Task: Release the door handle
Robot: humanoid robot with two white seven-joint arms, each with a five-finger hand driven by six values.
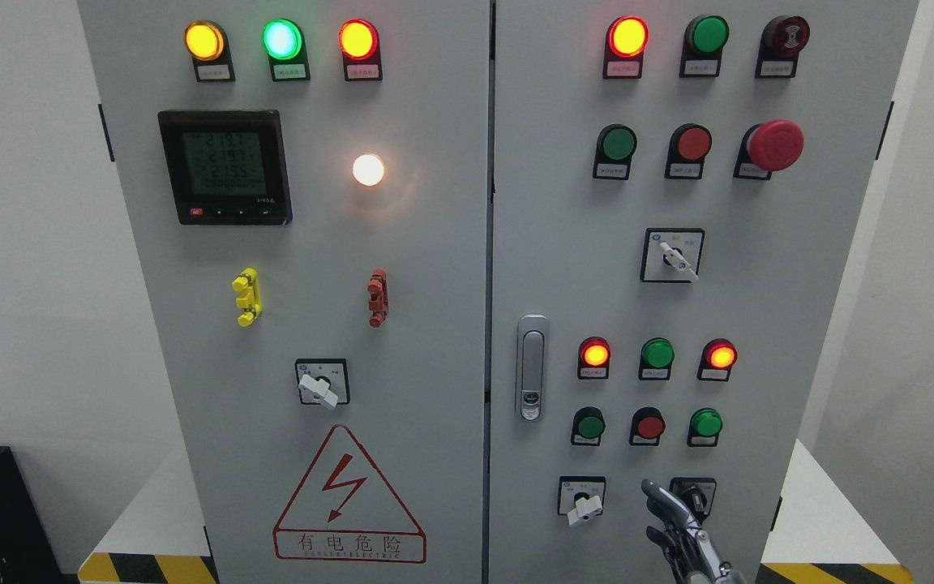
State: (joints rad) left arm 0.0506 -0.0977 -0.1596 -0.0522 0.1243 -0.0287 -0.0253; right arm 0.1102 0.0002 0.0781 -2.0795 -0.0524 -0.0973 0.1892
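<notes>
The slim silver metal door handle [532, 367] stands upright and flush on the right grey cabinet door's [564, 268] left edge, nothing touching it.

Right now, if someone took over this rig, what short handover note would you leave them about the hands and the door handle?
Right hand: low at the bottom edge, fingers relaxed, holding nothing, in front of a rotary switch on the right door.
Left hand: not in view.
Door handle: on the right door's left edge, flush in its recess, untouched; the hand is well clear of it, lower and to the right.
Done: nothing yet, both doors look closed.
Left: to bring the right hand up to the handle and release it.
</notes>
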